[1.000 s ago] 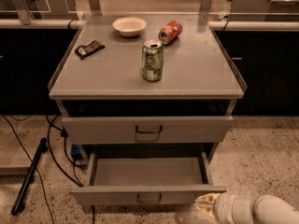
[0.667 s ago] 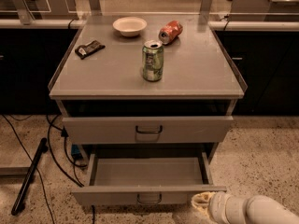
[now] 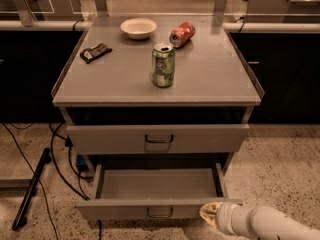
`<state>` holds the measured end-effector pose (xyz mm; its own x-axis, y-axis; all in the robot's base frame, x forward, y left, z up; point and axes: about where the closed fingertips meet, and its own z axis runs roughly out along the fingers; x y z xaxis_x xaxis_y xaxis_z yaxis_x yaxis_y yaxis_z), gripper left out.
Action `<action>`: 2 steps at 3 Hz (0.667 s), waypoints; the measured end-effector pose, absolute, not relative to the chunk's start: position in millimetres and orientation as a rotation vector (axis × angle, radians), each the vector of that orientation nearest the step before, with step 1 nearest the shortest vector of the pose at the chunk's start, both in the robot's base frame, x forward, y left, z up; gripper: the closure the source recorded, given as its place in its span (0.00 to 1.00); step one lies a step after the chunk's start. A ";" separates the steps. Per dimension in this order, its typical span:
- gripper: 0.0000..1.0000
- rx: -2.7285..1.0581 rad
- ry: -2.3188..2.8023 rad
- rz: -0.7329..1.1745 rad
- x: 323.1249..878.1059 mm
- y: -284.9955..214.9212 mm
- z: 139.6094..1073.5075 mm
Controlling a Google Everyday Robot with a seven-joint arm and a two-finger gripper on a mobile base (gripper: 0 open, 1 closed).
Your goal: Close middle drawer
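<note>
The middle drawer (image 3: 155, 186) is pulled far out of the grey cabinet. It is empty, and its low front panel (image 3: 120, 210) carries a small loop handle (image 3: 160, 213). My gripper (image 3: 210, 213) comes in from the bottom right on a white arm (image 3: 265, 224). Its yellowish tip sits at the right end of the drawer's front panel, touching or nearly touching it. Above, the taller-fronted top drawer (image 3: 158, 139) stands slightly open. The lowest drawer is out of view.
On the cabinet top (image 3: 210, 79) are a green can (image 3: 163, 65), a red can on its side (image 3: 182, 33), a white bowl (image 3: 138, 27) and a dark packet (image 3: 95, 52). Black cables (image 3: 60, 169) and a dark bar (image 3: 31, 189) lie on the floor at left.
My gripper has crept a little left and down toward the right end of the drawer's front panel. The drawer has not visibly moved.
</note>
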<state>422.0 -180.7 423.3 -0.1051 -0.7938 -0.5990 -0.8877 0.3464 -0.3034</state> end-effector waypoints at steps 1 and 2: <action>1.00 -1.467 1.899 0.152 431.6 -177.6 416.7; 1.00 -1.444 1.871 0.148 447.1 -172.8 411.2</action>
<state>447.1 -172.8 411.2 -0.0776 -0.7828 -0.6174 -0.8703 0.3553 -0.3411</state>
